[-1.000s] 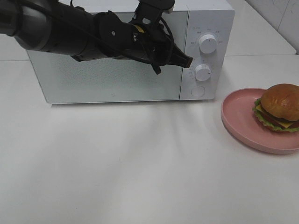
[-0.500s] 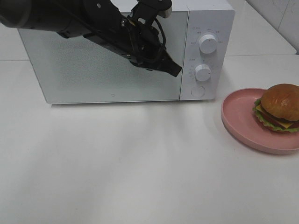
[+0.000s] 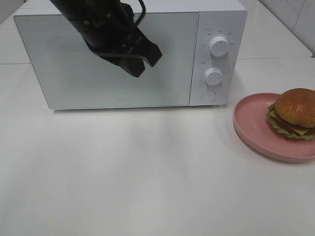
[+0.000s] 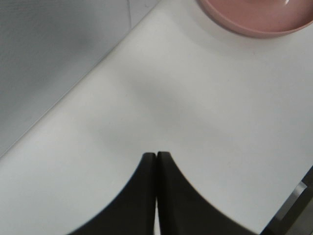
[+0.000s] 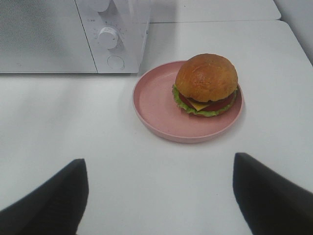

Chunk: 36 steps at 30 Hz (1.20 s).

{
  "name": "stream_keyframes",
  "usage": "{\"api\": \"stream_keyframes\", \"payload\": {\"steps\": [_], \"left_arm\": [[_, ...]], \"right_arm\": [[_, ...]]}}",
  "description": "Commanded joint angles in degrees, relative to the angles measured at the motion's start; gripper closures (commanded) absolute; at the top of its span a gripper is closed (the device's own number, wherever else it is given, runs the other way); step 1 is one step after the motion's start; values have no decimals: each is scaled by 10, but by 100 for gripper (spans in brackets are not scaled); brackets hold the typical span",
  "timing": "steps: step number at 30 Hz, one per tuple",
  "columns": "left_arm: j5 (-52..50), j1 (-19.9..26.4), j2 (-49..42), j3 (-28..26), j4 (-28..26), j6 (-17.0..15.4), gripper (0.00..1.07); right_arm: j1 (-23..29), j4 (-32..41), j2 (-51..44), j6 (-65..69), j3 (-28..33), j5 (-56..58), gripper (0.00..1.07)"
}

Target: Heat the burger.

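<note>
The burger [image 3: 294,113] with its glossy brown bun sits on the right part of a pink plate [image 3: 251,123] to the right of the white microwave [image 3: 219,19]; the microwave door [image 3: 69,83] is closed. My left gripper [image 3: 147,60] hangs in front of the upper middle of the door, and in the left wrist view the left gripper [image 4: 156,157] has its two fingers pressed together, holding nothing. My right gripper [image 5: 159,164] is open wide above the table, short of the plate [image 5: 151,110] and burger [image 5: 207,82], empty.
The microwave's two dials [image 3: 219,45] and round button [image 3: 208,96] sit on its right panel, also seen as a dial [image 5: 107,37] in the right wrist view. White tabletop [image 3: 147,167] stretches in front. A table edge [image 4: 293,200] shows in the left wrist view.
The left arm has swung left and up, away from the door's right edge by the control panel, toward the door's middle. Door, burger and plate have not moved.
</note>
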Motion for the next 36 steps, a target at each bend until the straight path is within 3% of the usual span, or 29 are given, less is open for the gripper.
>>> {"api": "stream_keyframes", "payload": {"steps": [1,3,7,11,16,17,18,20,21,22,23,25,31,36], "left_arm": [[37,-1,-29,4,33,-43,106],[59,8,-84,42,48,-81,106],[65,24,-135,88,48,-96,106],[66,76,-219,163,48,-110,106],[66,133,-293,222,50,-111,106],[68,168,-325,249,50,-111,106],[68,168,-325,249,50,-111,106],[76,226,-379,287,53,-111,106],[76,226,-379,287,53,-111,106],[82,262,-409,313,62,-111,106],[82,262,-409,313,62,-111,106],[86,310,-456,351,72,-111,106],[106,356,-564,421,73,-109,106],[124,357,-659,463,71,-113,106]], "right_arm": [[-2,3,-14,-5,2,-1,31],[-2,3,-14,-5,2,-1,31],[-2,3,-14,-5,2,-1,31],[-2,3,-14,-5,2,-1,31],[-2,3,-14,-5,2,-1,31],[-2,3,-14,-5,2,-1,31],[-2,3,-14,-5,2,-1,31],[-2,3,-14,-5,2,-1,31],[-2,3,-14,-5,2,-1,31],[-2,3,-14,-5,2,-1,31],[-2,3,-14,-5,2,-1,31],[-2,3,-14,-5,2,-1,31],[-2,3,-14,-5,2,-1,31],[-2,3,-14,-5,2,-1,31]]}}
